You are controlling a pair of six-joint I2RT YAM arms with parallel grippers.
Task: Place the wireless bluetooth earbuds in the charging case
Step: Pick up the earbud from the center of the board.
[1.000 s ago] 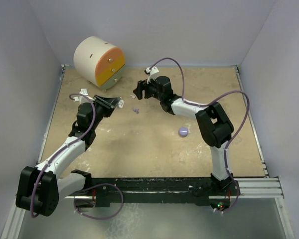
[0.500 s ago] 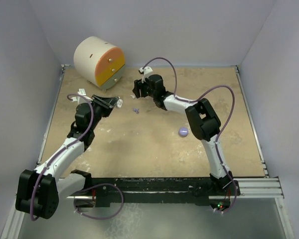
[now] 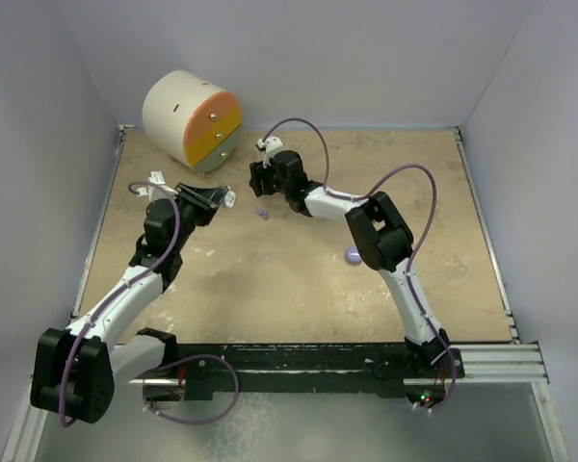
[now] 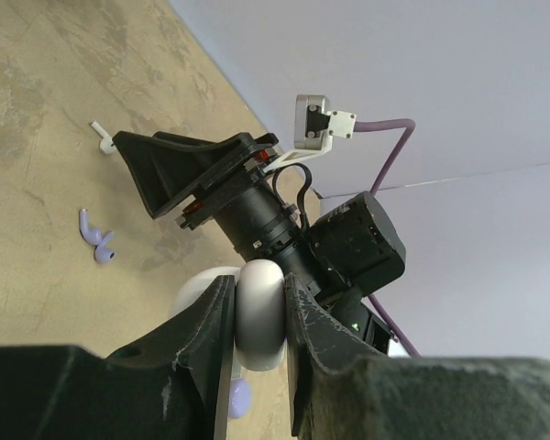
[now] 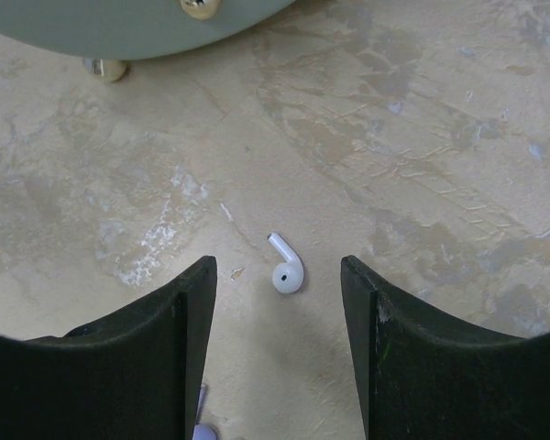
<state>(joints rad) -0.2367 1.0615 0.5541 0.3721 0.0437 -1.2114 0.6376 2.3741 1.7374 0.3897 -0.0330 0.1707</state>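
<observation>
The white earbud (image 5: pixel 287 266) lies flat on the table (image 5: pixel 458 137) in the far left-centre part, stem angled away from its round head. It sits in the gap under my right gripper (image 5: pixel 277 295), whose fingers stand apart on either side and touch nothing. Two purple earbuds lie close by on the near side, just beside one of those fingers. The left gripper (image 4: pixel 259 286) hangs a little to the left, clamped on a white rounded case (image 4: pixel 261 321), which I take to be the charging case. I cannot tell whether its sockets face up. The big drum (image 3: pixel 191 117) stands at the far left, just beyond the white earbud, and a lilac puck (image 3: pixel 354 254) lies well apart to the right.

My worry is the pinch. The earbud is tiny and rounded, so fingers closing on its head rather than across its body could squirt it out sideways. Coming down off-centre could land a fingertip on it, or nudge the purple ones away. With the two grippers this near each other, a careless swing toward the case could knock it askew in the left grip.
</observation>
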